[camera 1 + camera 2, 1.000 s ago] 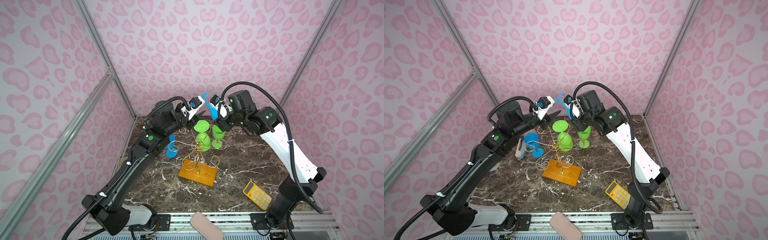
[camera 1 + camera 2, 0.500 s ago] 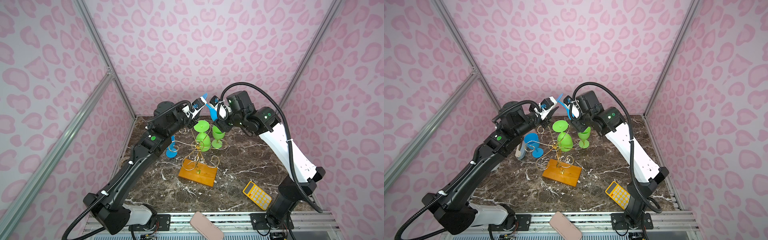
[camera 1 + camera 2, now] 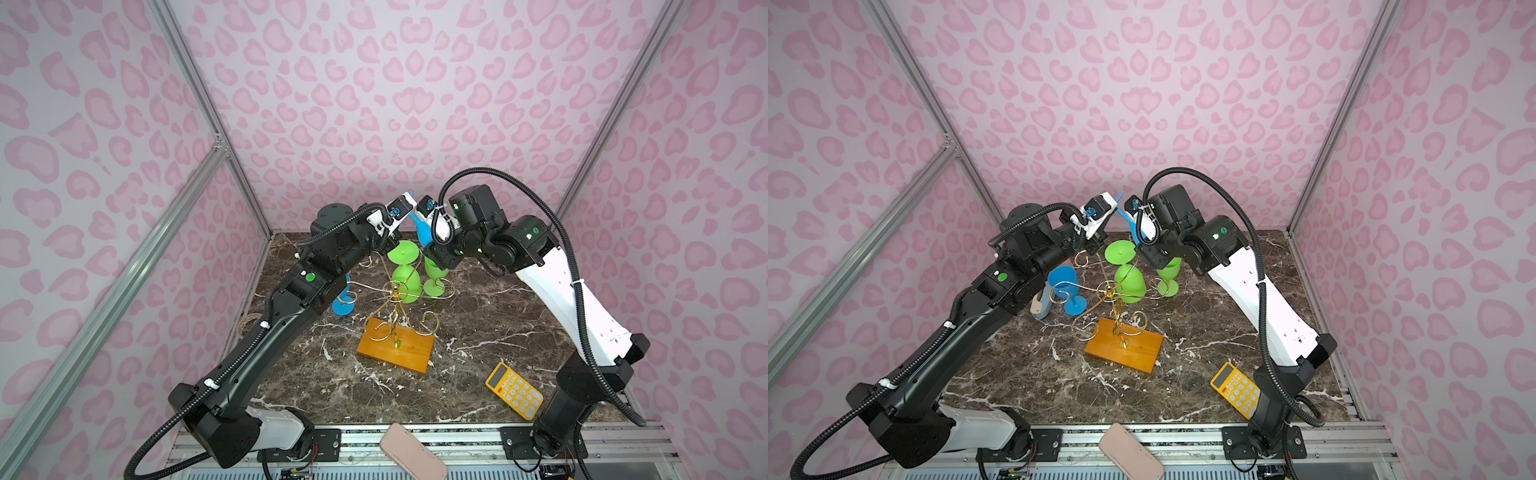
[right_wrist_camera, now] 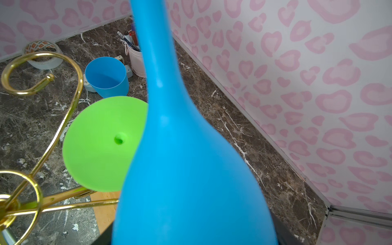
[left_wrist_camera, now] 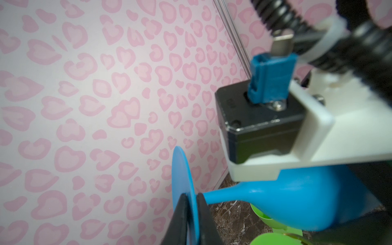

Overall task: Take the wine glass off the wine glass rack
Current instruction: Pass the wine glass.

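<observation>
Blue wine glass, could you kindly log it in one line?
blue wine glass aloft; left end effector pinches foot; right end effector holds bowl

Mid-table: wine glass rack (image 3: 395, 349), scroll arms spread all round. Far side tight: hanging green glass (image 3: 404, 272), 2nd green glass (image 3: 435, 276) just beside, blue glass (image 3: 1064, 280) by left arm, held wine glass (image 3: 422, 232) above. Front & right marble (image 3: 478, 324) open, bar calculator (image 3: 514, 390).
</observation>
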Robot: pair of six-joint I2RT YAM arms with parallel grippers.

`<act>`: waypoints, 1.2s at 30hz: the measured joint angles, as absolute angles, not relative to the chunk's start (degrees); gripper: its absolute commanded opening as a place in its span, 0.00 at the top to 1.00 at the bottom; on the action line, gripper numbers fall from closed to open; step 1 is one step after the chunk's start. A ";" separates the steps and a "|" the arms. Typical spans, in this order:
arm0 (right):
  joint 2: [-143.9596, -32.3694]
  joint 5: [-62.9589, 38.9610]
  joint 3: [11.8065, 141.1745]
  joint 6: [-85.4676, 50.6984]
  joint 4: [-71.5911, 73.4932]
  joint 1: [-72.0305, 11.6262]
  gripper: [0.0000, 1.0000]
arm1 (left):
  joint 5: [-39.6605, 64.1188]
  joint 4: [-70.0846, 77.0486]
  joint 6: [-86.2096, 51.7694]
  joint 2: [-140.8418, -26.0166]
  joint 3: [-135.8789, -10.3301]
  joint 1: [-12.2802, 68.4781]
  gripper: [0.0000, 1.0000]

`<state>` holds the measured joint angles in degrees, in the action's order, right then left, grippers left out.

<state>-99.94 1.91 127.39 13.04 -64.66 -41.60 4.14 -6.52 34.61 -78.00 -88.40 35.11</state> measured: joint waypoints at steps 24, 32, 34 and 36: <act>-88.53 -3.75 119.07 8.91 -55.51 -41.60 0.05 | -0.10 -2.04 28.38 -77.32 -87.22 35.64 0.96; -74.74 -8.93 104.25 2.57 -43.09 -33.80 0.07 | -2.59 -2.13 20.25 -77.65 -89.03 33.65 0.96; -70.11 -12.47 98.28 0.10 -38.15 -29.28 0.07 | -2.22 -2.42 16.69 -77.38 -89.03 32.34 0.96; -65.60 -16.97 92.25 -3.40 -32.51 -24.38 0.08 | -1.48 -2.79 13.63 -77.10 -89.03 31.18 0.96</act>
